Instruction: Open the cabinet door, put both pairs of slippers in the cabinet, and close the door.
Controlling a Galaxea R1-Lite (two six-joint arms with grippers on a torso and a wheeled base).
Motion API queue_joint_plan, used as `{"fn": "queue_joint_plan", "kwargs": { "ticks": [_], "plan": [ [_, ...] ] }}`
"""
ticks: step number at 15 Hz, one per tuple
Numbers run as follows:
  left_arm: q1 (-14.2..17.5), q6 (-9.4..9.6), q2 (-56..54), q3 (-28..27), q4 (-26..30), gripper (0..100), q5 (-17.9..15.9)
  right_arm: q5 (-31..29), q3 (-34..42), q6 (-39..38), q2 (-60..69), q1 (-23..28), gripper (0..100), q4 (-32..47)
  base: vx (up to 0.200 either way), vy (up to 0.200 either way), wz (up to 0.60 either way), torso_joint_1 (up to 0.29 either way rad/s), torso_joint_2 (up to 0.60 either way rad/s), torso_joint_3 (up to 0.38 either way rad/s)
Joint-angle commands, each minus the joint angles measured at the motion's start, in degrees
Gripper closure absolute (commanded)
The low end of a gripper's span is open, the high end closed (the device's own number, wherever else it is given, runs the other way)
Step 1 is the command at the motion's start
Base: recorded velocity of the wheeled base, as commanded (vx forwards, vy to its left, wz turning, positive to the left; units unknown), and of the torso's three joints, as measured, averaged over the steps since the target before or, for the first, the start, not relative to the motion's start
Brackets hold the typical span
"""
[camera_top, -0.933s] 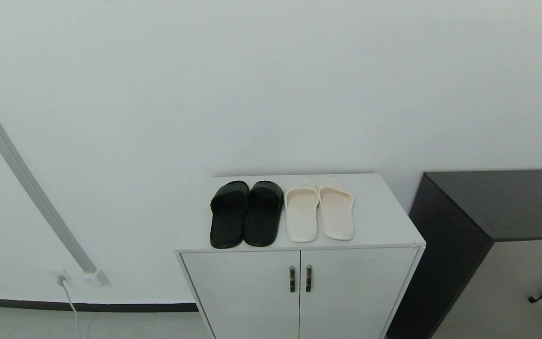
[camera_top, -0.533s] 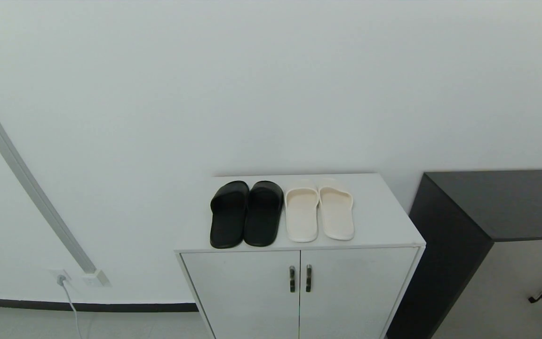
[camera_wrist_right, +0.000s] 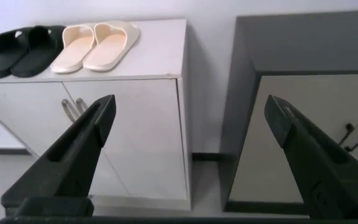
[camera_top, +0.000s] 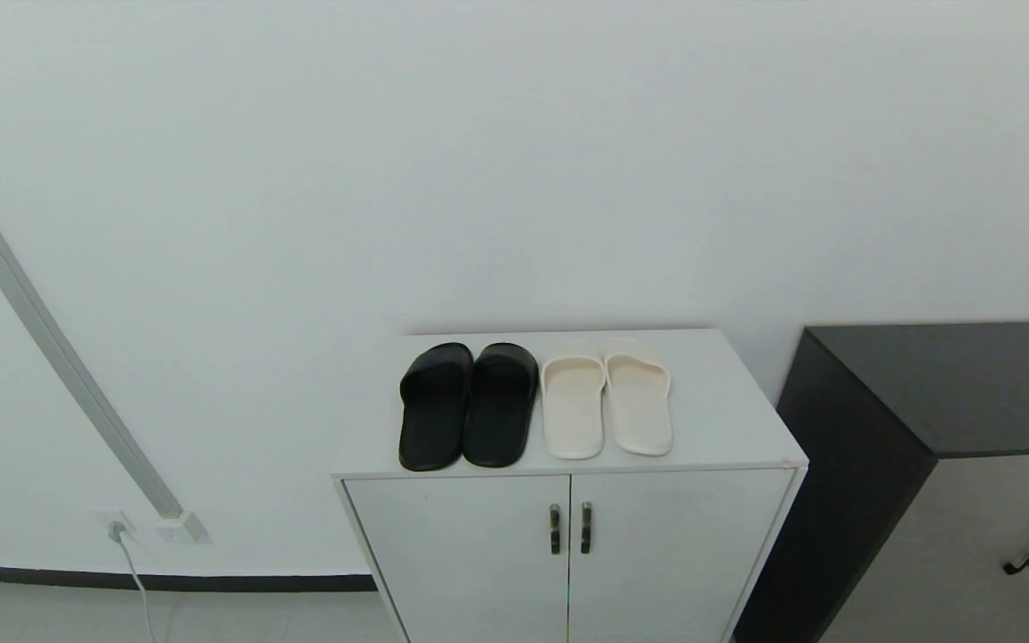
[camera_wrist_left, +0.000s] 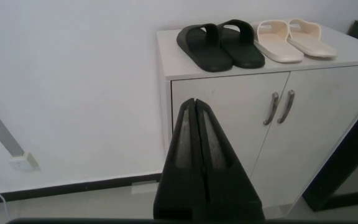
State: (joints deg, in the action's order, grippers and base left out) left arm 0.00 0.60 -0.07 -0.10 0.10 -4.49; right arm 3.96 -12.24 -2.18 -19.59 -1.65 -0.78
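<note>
Two slipper pairs: black slippers [camera_top: 467, 406], cream slippers [camera_top: 606, 405], side by side at white cabinet [camera_top: 729, 413] top's front edge.
Doors [camera_top: 470, 554]: shut.
Room: white wall [camera_top: 514, 179]; dark cabinet [camera_top: 952, 384] at right.
Left gripper [camera_wrist_left: 195, 104]: fingers pressed together.
Right gripper [camera_wrist_right: 189, 104]: spread wide.
Change: right gripper raised slightly since earlier frame.

No change between earlier head views and now. Black slippers [camera_top: 467, 406], cream slippers [camera_top: 606, 406], cabinet doors [camera_top: 470, 554] sit at same spots, lower centre of frame. Camera framing same.

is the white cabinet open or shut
Shut. Both doors lie flush, handles side by side; black slippers and cream slippers sit on top.
</note>
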Motion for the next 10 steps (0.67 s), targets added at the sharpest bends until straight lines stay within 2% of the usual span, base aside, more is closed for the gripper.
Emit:
{"fn": "queue_joint_plan", "kwargs": {
  "ticks": [1,5,7,8,10],
  "plan": [
    [0.0,0.02,0.1,0.0,0.0,100,0.0,2.0,-0.4,0.1,-20.0,-2.5,0,-10.5,0.000,0.000,0.00,0.000,0.00,0.000],
    [0.0,0.02,0.1,0.0,0.0,100,0.0,0.3,-4.9,-2.5,-38.6,-9.9,0,-23.0,0.000,0.000,0.00,0.000,0.00,0.000],
    [0.0,0.02,0.1,0.0,0.0,100,0.0,-5.2,-8.3,-4.9,-44.6,-15.3,0,-25.5,0.000,0.000,0.00,0.000,0.00,0.000],
    [0.0,0.02,0.1,0.0,0.0,100,0.0,-10.7,-11.3,-7.2,-48.2,-20.8,0,-26.7,0.000,0.000,0.00,0.000,0.00,0.000],
    [0.0,0.02,0.1,0.0,0.0,100,0.0,-17.4,-16.6,-9.4,-53.4,-28.4,0,-27.0,0.000,0.000,0.00,0.000,0.00,0.000]
  ]
}}
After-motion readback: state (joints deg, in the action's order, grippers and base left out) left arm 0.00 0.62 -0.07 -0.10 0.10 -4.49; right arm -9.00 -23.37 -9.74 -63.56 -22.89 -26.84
